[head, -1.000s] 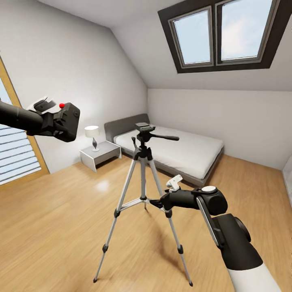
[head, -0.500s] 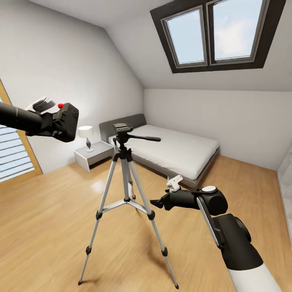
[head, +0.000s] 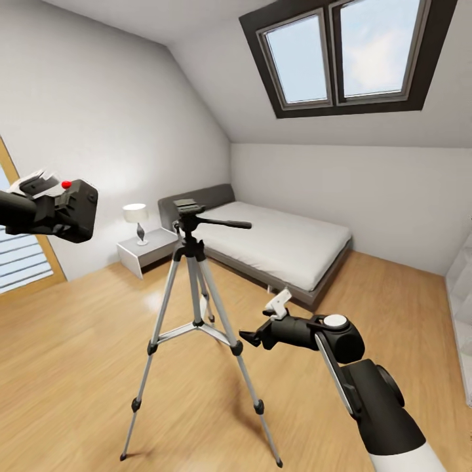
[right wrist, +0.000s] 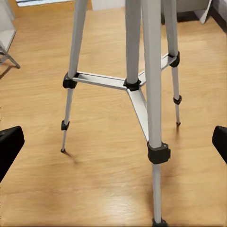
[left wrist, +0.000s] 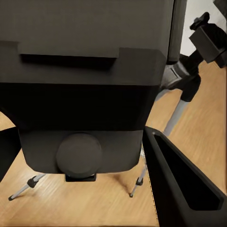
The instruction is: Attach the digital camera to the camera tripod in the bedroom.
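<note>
Left pincer point(head: 62, 210), gripping digital camera point(head: 77, 208), has swung leftward.

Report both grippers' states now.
Left gripper: shut on the digital camera.
Right gripper: jaws open, holding nothing, near the camera tripod.

This is a bedroom point(head: 367, 177) in a home, tucked under the roof. White walls rise to a sloped ceiling point(head: 216, 59) with a dark-framed double skylight point(head: 347, 56) showing blue sky. A low grey bed point(head: 275, 239) with a white mattress stands against the far wall, its headboard beside a small white nightstand point(head: 145, 250) carrying a table lamp point(head: 136, 219) with a white shade. Light wooden floor point(head: 78, 341) runs throughout, and a wood-framed window with slatted blinds point(head: 19, 259) sits at one side.
</note>
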